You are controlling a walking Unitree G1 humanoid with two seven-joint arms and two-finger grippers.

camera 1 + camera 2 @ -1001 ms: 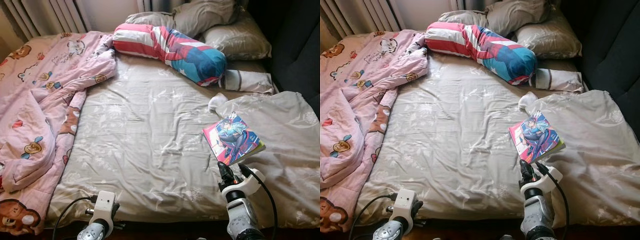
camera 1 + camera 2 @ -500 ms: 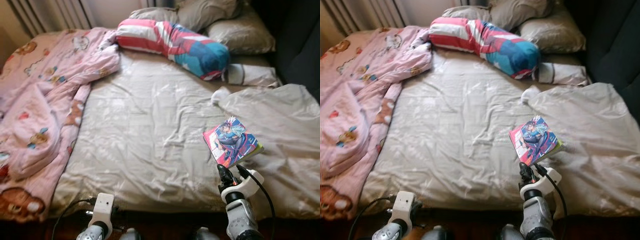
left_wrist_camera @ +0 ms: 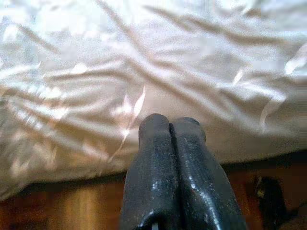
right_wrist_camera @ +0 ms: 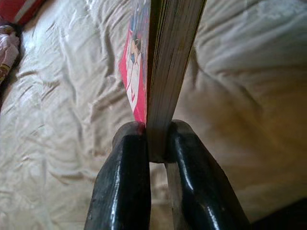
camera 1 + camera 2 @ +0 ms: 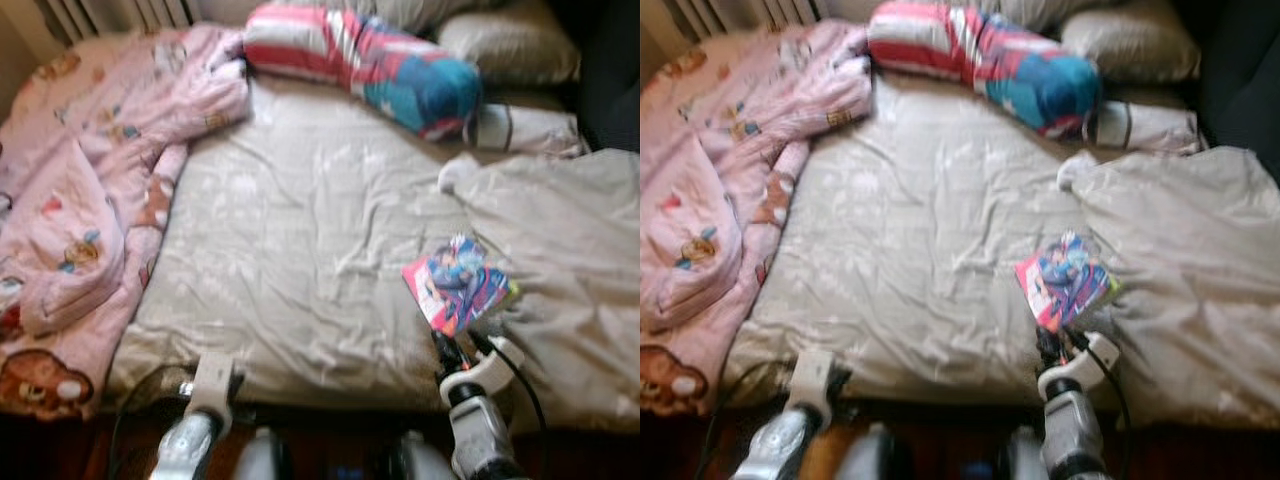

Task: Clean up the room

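Observation:
A thick comic book (image 5: 458,293) with a bright red and blue cover hangs just over the beige bed sheet (image 5: 300,250) near the bed's near right side. My right gripper (image 4: 157,151) is shut on the book's lower edge, one finger on each face; in the head view that gripper (image 5: 447,347) rises from below the book. My left gripper (image 3: 170,132) is shut with nothing in it, low at the bed's near edge, where its wrist (image 5: 212,383) shows. The head views are blurred.
A crumpled pink cartoon blanket (image 5: 90,190) covers the bed's left side. A striped red, white and blue bolster (image 5: 370,65) and grey pillows (image 5: 510,45) lie at the head. A beige duvet (image 5: 560,260) is bunched on the right. Dark floor (image 5: 330,455) runs along the bed's near edge.
The whole picture has shifted and blurred as the camera moved back and tilted down; more floor shows below the bed. My right gripper still holds the book.

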